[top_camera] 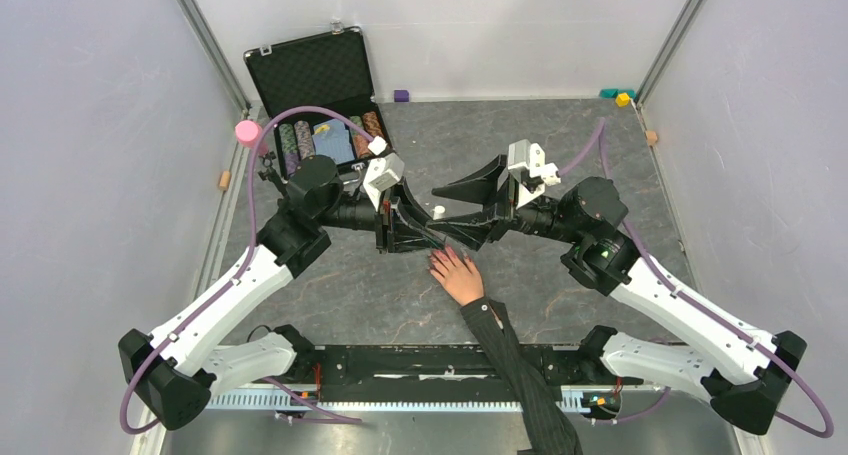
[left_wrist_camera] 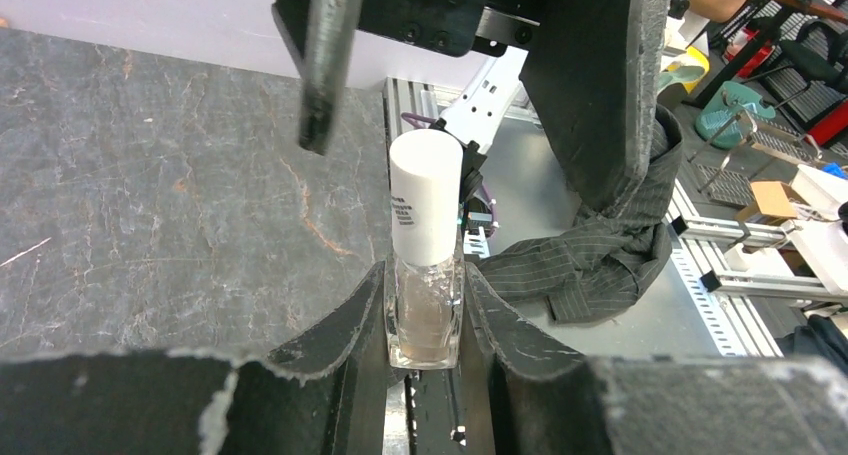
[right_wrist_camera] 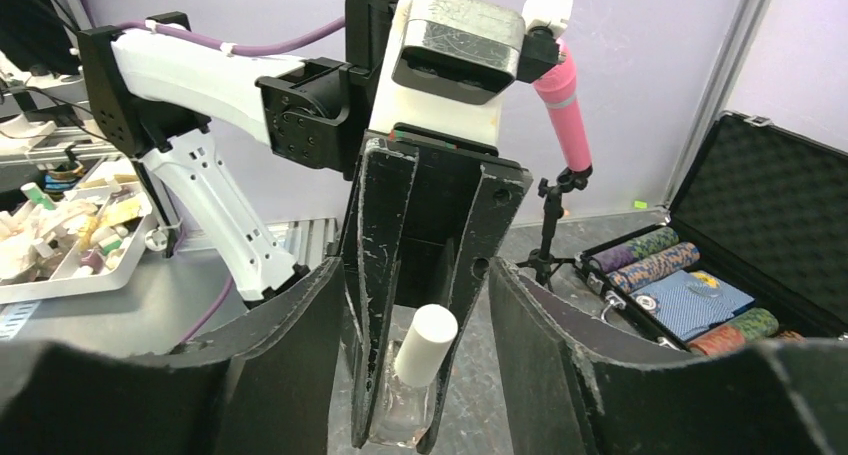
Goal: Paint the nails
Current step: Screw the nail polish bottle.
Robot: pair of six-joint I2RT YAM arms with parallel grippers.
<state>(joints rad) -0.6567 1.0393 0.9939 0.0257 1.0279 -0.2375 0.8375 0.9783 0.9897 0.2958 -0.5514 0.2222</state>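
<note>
Surroundings: an open black case holding rows of chips stands at the back-left corner of the worktop, with a pink knob just beside it. Small coloured blocks lie along the back edge.

Obstructions: both grippers meet above the middle of the worktop. The left gripper is clamped tight on the glass body of a small clear bottle, which stands upright with its white cap on. The right gripper faces it with its jaws parted, one on either side of the cap, and a gap shows on both sides.

Task item: a pale hand lies palm down near the middle of the worktop, its dark pinstriped sleeve running to the near edge. The nails are reddish-pink, at fingertips just on the near side of the crossed grippers. They are too small to judge the finish.
</note>
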